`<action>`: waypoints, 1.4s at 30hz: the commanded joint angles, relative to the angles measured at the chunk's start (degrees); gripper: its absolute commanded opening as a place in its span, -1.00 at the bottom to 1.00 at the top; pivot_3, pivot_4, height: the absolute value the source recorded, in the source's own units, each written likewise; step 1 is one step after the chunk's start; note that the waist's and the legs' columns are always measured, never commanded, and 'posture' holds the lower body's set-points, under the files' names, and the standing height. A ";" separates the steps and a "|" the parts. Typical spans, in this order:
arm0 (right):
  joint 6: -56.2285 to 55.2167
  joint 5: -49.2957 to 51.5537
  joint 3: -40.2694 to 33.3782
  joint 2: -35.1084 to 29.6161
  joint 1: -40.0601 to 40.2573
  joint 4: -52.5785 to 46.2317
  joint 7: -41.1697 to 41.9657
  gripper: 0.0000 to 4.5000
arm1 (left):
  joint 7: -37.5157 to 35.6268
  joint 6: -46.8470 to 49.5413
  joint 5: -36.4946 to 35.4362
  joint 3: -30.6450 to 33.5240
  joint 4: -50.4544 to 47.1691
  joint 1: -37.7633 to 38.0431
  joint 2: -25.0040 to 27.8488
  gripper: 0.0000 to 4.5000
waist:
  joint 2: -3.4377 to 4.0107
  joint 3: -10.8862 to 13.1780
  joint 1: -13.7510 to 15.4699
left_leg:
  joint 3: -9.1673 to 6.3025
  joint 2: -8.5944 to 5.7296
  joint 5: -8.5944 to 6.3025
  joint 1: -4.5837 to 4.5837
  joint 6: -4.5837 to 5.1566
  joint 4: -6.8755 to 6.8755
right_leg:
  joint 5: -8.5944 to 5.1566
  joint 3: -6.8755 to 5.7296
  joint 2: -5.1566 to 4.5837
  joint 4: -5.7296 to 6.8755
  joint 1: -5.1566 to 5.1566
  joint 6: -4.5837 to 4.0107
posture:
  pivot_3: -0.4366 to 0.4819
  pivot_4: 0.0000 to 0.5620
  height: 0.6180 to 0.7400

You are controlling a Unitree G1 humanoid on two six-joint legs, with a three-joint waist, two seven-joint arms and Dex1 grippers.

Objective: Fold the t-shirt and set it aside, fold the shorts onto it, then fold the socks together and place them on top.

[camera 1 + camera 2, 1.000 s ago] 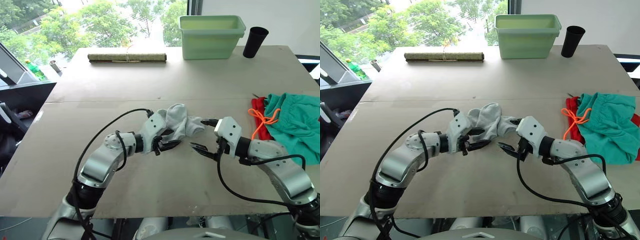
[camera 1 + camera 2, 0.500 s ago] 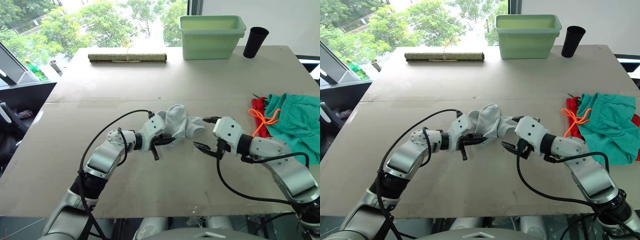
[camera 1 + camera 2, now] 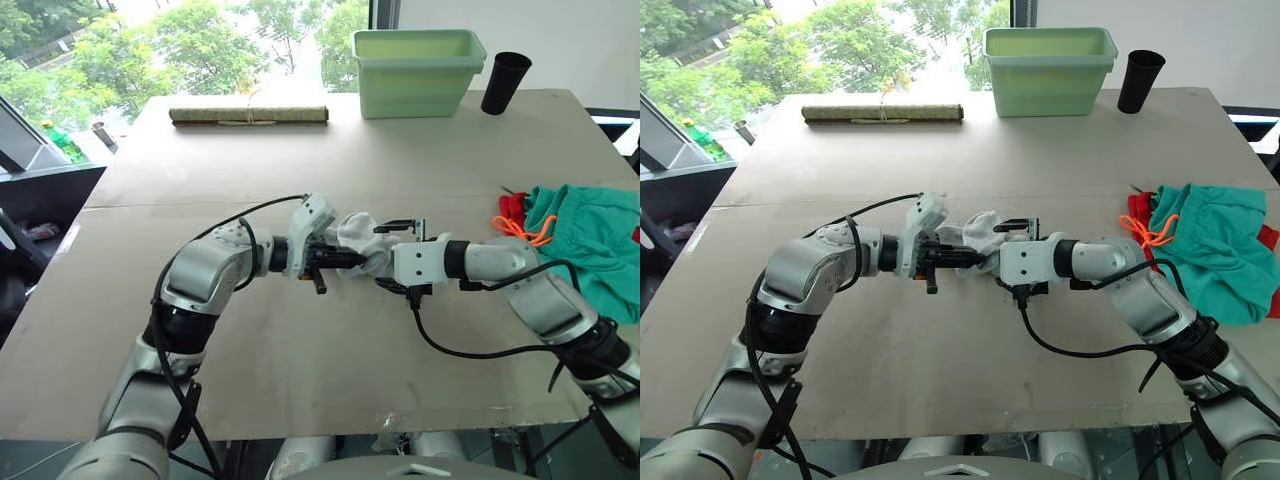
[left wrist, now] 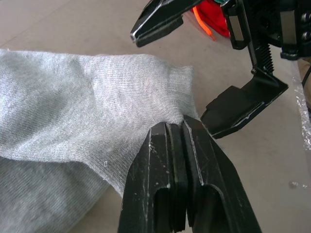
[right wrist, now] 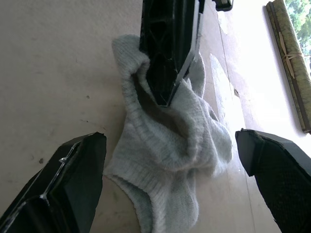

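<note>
The pale grey socks (image 3: 357,232) lie bunched at the middle of the table. My left gripper (image 3: 343,262) is shut on the socks' near edge; the left wrist view shows its fingertips (image 4: 163,136) pinching the knit cloth. My right gripper (image 3: 397,256) stands open just right of them, one finger on each side of the bundle (image 5: 165,145). The teal-green shorts (image 3: 590,240) with their orange drawstring (image 3: 520,228) lie at the table's right edge on the red t-shirt (image 3: 513,206), of which a strip shows.
A pale green bin (image 3: 418,72) and a black cup (image 3: 503,82) stand at the table's far edge. A rolled mat (image 3: 248,115) lies at the far left. A seam crosses the tabletop (image 3: 200,370) behind the socks.
My left gripper has shut on the socks. The right gripper has moved left, closer to the socks, and stays open.
</note>
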 commanded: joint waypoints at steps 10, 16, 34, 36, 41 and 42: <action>1.14 -2.12 -1.75 3.01 1.24 -2.47 -0.17 -0.76 | -0.49 -2.19 -0.33 -0.38 -2.69 -2.03 1.01 -1.00 | 0.00 0.00 0.04 | -0.01 0.00 0.01 -0.01 -0.02 0.01 | 0.00 0.01 0.00 -0.01 -0.02 0.00 | -0.05 -0.47 1.00; 10.59 4.23 -7.04 8.28 3.05 -3.80 -1.91 -1.00 | -5.38 -4.37 -6.35 8.60 -0.92 -2.02 4.48 -0.21 | 0.00 0.00 -0.10 | -0.01 0.02 0.01 -0.01 -0.02 0.00 | 0.00 0.03 0.01 0.00 -0.05 0.00 | -0.05 -0.47 1.00; 49.62 35.22 -24.33 19.95 -5.81 -11.08 -6.84 -1.00 | -2.85 -56.39 16.33 8.68 14.79 8.99 2.39 0.66 | 0.05 0.03 0.04 | -0.21 -0.13 0.02 -0.04 -0.04 -0.06 | 0.01 -0.11 -0.14 -0.01 -0.06 -0.01 | -0.05 -0.47 1.00; 50.66 37.09 -24.33 19.33 -6.65 -12.00 -6.89 -1.00 | 0.58 -60.36 20.24 6.42 20.44 6.49 -0.52 0.66 | 0.05 0.03 -0.05 | -0.22 -0.13 0.02 -0.02 -0.04 -0.07 | 0.01 -0.09 -0.13 0.01 -0.07 -0.01 | -0.05 -0.47 1.00; 54.55 41.26 -26.19 19.02 -7.30 -13.19 -9.70 -1.00 | -1.15 -66.45 21.80 4.82 28.66 3.60 -2.75 0.41 | 0.03 0.02 -0.32 | -0.24 -0.16 0.02 -0.04 -0.04 -0.03 | 0.01 -0.12 -0.13 0.04 -0.07 0.00 | -0.05 -0.47 1.00; 56.33 42.24 -27.20 19.31 -7.34 -13.10 -11.12 -1.00 | -3.15 -66.74 20.33 5.11 28.91 3.60 -2.70 0.23 | 0.03 0.01 -0.45 | -0.25 -0.15 0.02 -0.03 -0.04 -0.05 | 0.01 -0.12 -0.13 0.05 -0.08 0.00 | -0.05 -0.47 1.00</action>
